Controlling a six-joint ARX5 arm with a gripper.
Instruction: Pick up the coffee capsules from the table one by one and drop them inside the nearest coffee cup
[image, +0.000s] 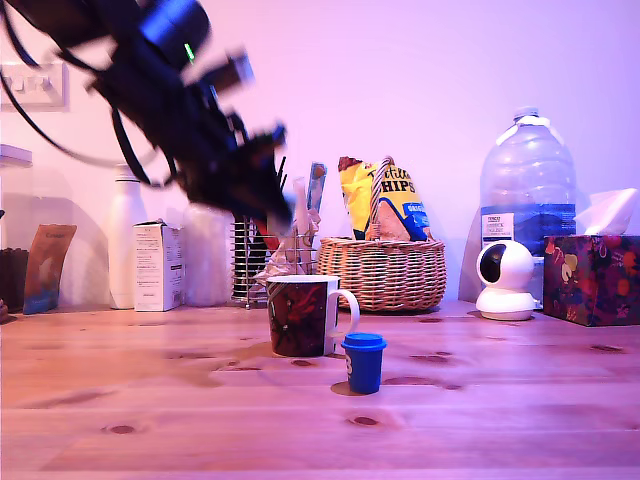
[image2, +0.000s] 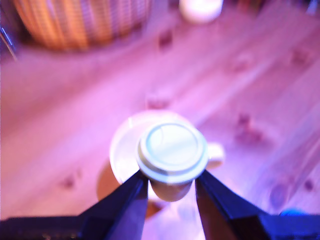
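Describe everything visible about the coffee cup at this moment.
The coffee cup is a ceramic-looking mug, dark red-and-black patterned outside, with white rim and handle toward the exterior view's right. It stands upright on the table, before the wicker basket, a blue capsule beside it. The hand holds a pale capsule above its opening, not touching.

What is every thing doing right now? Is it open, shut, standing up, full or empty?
Gripper: shut on a capsule, above the mug.
Held capsule: pale, rim up, over the mug's mouth.
Blue capsule: upright on the table, beside the mug.
Mug: upright; contents cannot be told.
Basket: upright, holding crisp bags.
Water bottle: upright, capped.
Tissue box: a tissue sticking out.
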